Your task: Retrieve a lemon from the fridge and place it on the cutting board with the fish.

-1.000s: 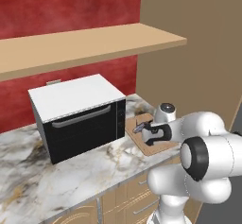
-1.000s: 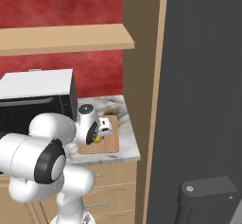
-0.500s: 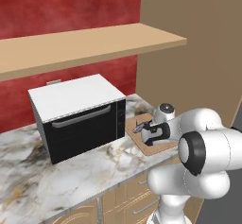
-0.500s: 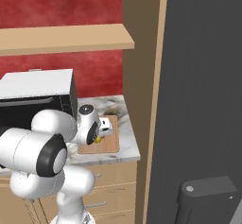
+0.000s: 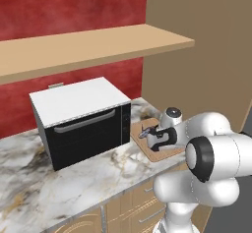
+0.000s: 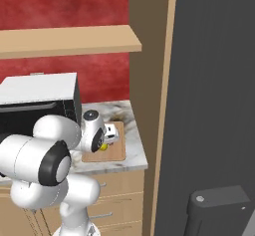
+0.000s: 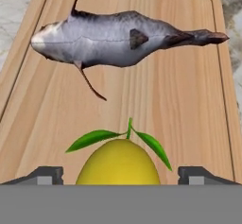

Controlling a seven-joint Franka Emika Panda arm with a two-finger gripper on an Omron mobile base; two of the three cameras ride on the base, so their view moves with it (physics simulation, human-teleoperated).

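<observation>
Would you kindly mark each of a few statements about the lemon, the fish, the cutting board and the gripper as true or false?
1. The lemon sits between the spread fingertips of the gripper. True.
2. The fish lies on the marble counter, off the cutting board. False: it lies on the board.
3. The lemon has green leaves at its stem. True.
4. The microwave door hangs open. False: it is shut.
5. The jaws are clamped tight on the lemon. False: in the hand view they stand wide, apart from the lemon on both sides.
</observation>
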